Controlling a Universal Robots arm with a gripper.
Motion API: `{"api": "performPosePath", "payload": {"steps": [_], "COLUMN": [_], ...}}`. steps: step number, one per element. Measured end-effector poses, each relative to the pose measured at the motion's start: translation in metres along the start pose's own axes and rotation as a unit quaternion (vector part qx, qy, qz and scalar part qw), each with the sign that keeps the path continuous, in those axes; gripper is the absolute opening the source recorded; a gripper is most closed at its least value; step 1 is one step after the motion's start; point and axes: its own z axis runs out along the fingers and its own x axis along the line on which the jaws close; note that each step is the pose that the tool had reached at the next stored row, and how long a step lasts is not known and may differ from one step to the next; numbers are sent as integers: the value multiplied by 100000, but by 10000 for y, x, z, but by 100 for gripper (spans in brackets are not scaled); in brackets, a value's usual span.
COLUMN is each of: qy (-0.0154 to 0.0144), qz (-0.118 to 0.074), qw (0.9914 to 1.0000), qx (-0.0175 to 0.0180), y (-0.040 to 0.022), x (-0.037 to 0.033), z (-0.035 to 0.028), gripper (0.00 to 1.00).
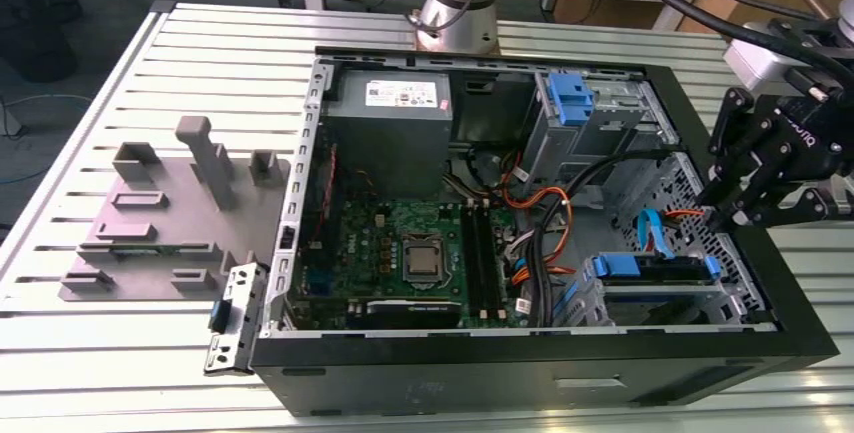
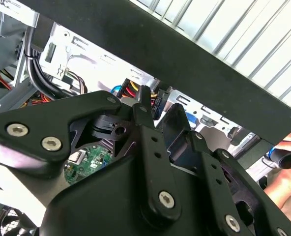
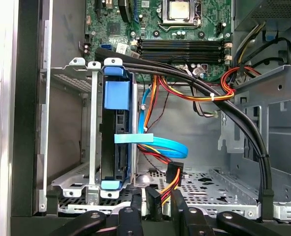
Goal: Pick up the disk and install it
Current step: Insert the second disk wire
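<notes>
The disk stands on edge in the metal drive cage at the near right corner of the open computer case, framed by its blue carrier. In the first wrist view the disk shows as a dark slab under the blue carrier tab. My gripper hangs over the case's right wall, just beside the cage. Its fingers stand slightly apart, and a black cable connector with red and yellow wires sits in the gap. In the second wrist view the gripper frames the same connector.
A light blue flat cable loops beside the disk. Thick black cable bundles cross the case floor. The motherboard, the power supply and a second blue bracket fill the case. A grey fixture plate lies at the exterior view's left. A person's hand is near.
</notes>
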Motion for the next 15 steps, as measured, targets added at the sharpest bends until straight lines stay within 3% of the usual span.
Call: {"api": "performPosePath", "payload": {"steps": [5, 9, 15], "qy": [-4, 13, -6], "qz": [2, 2, -4], "qw": [100000, 100000, 100000], "qx": [-24, -41, -28], "y": [0, 0, 6], "x": [0, 0, 0], "z": [1, 0, 0], "gripper": [35, 19, 19]}}
